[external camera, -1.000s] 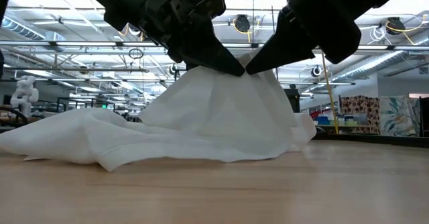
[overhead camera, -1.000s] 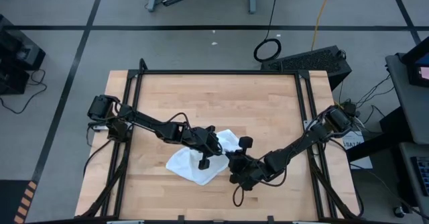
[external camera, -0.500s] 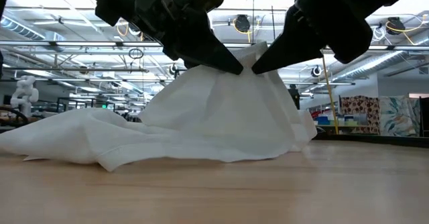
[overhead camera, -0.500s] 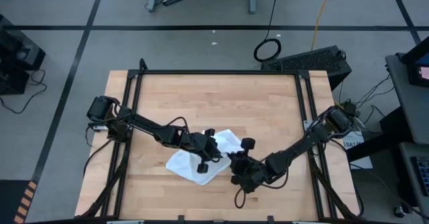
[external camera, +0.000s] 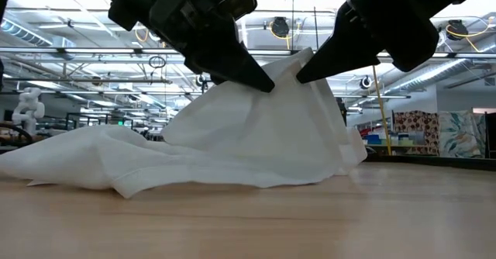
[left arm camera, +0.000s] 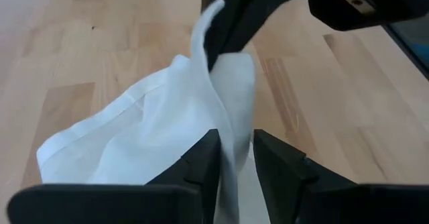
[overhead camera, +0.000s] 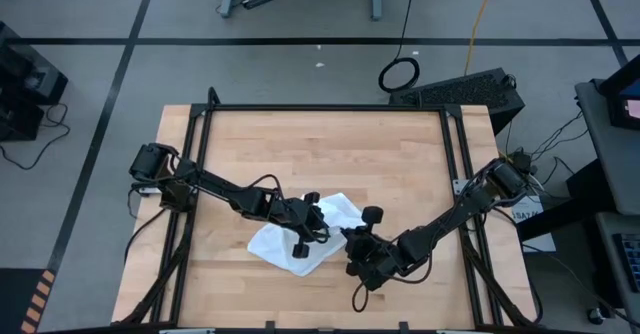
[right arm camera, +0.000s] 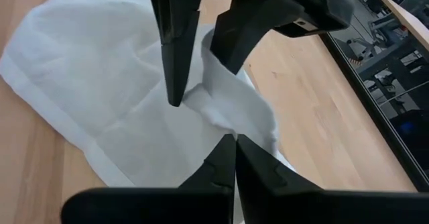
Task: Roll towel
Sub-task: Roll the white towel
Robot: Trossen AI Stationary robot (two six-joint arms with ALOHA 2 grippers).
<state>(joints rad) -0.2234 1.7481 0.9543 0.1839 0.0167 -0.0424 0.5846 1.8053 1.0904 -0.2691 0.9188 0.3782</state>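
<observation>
High view: the towel [overhead camera: 300, 236] lies crumpled on the wooden worktop [overhead camera: 400, 164], a little toward the near edge from the middle. The left hand [overhead camera: 312, 230] reaches in from the left side and sits over the cloth. The right hand [overhead camera: 350, 239] comes from the right side and meets the towel's right-hand edge, close beside the left hand.

Low view: the towel [external camera: 232, 143] rises in a peak off the worktop [external camera: 248, 220], with a flatter spread of cloth trailing away to one side. Both hands come down from above to the peak. The right hand [external camera: 304, 74] pinches the raised top edge; the left hand [external camera: 263, 84] points at the cloth just below and beside it.

Left wrist view: the left hand [left arm camera: 234, 155] has its fingers [left arm camera: 201, 163] parted a little, with a fold of towel [left arm camera: 161, 123] hanging through the gap between them, not squeezed. Farther off, the right hand [left arm camera: 218, 56] clamps the lifted corner.

Right wrist view: the right hand [right arm camera: 234, 142] is closed on the towel [right arm camera: 100, 83], its fingers [right arm camera: 218, 163] pressed together on a bunched fold. The left hand [right arm camera: 198, 83], fingers apart, stands over the cloth just beyond.
</observation>
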